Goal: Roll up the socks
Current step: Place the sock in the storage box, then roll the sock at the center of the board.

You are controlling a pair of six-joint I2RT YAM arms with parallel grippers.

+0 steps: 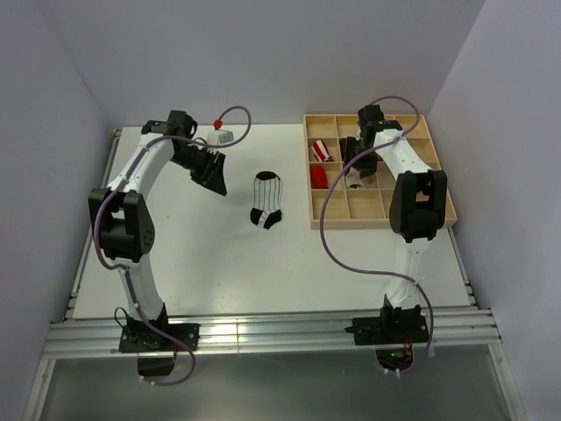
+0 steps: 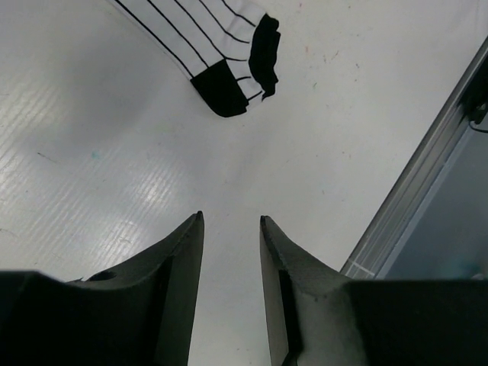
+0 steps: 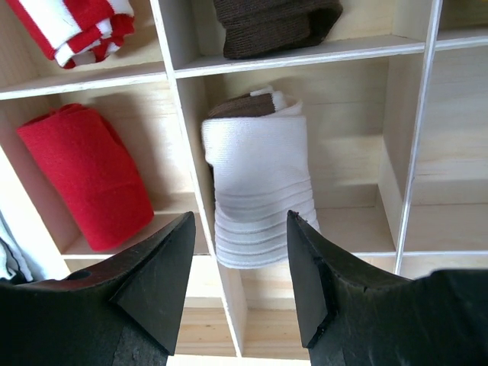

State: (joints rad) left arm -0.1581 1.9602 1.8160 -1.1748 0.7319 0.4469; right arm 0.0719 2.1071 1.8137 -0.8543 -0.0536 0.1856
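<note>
Plain white table (image 1: 219, 263), pale walls (image 1: 263, 53) around. striped sock (image 1: 266, 200) flat mid-table; cream sock (image 3: 259, 183) rolled in wooden divider tray (image 1: 381, 224), far right. left gripper (image 2: 231, 217) and right gripper (image 3: 240, 217): fingers apart, empty.

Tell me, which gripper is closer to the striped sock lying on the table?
The left one. The left gripper hangs just left of the striped sock, not touching it. The right gripper is farther off, over the wooden tray, above a rolled cream sock.
</note>
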